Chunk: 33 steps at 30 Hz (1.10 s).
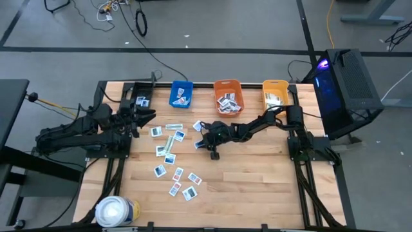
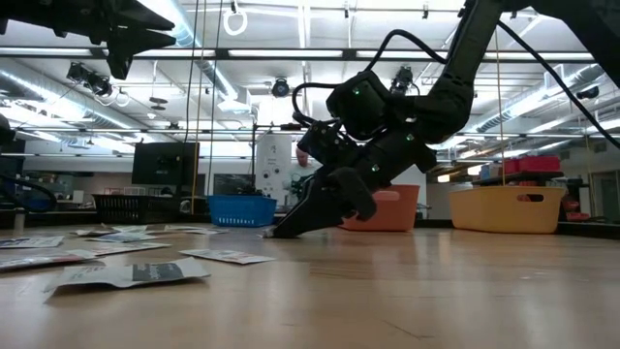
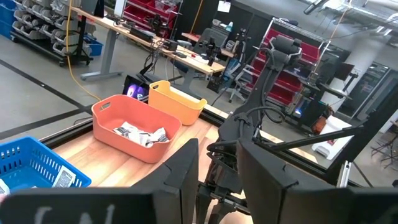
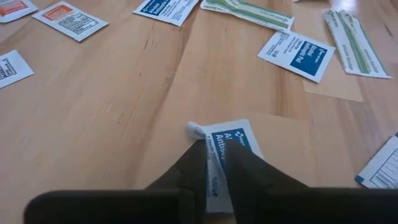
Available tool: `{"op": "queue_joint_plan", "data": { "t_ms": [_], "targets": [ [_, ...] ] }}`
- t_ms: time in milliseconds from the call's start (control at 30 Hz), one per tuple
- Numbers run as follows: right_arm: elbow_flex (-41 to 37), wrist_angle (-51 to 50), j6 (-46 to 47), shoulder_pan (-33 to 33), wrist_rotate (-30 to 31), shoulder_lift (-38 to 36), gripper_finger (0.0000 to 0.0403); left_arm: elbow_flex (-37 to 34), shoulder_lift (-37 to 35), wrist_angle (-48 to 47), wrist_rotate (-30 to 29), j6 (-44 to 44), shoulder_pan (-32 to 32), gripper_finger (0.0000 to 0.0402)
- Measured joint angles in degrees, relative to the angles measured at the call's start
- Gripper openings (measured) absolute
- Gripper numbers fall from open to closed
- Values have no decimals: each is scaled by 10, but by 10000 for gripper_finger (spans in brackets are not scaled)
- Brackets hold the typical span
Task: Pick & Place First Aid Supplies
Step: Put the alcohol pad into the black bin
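Note:
Several small white first aid packets with blue or red print (image 1: 168, 159) and pale green strips (image 1: 170, 143) lie flat on the wooden table (image 1: 257, 174). My right gripper (image 4: 217, 165) reaches to the table's middle (image 1: 201, 143) and slants down, shut on a white-and-blue packet (image 4: 235, 138). My left gripper (image 3: 219, 180) hovers level over the table's far left (image 1: 148, 116). A narrow gap shows between its fingers, with nothing in it. My right gripper pinches the near end of the white-and-blue packet (image 4: 216, 157) between its two fingers. The fingers (image 2: 291, 218) slant down from the table's right side, tips at the tabletop. The packet lies mostly flat, creased in the hold; its far end (image 4: 239, 132) lies on the wood.
Along the far edge stand a blue bin (image 1: 181, 93), an orange bin (image 1: 228, 96) and a yellow bin (image 1: 275, 93), each holding packets. A large tub with a white lid (image 1: 116, 211) stands at the near left corner. Bare wood lies to the near right.

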Motion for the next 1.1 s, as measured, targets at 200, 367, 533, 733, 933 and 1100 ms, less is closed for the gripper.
{"op": "queue_joint_plan", "data": {
  "t_ms": [200, 367, 533, 733, 933, 1100],
  "targets": [
    [0, -2, 1, 0, 1, -2, 40, 0, 0, 0, 0, 0, 0, 115],
    [0, -6, 3, -1, 2, -23, 19, 0, 0, 2, 0, 0, 0, 115],
    [0, -6, 4, 0, -1, -61, 5, 0, 0, 5, 0, 0, 0, 115],
    [0, -3, 53, 0, -3, -118, 7, 0, 0, 5, 0, 0, 0, 115],
    [0, 11, 143, 0, -5, -175, 4, 0, 5, 42, 2, -24, 0, 115],
    [0, 31, 223, 0, -3, -224, 4, 0, 23, 107, 14, -25, 0, 115]
  ]
}}
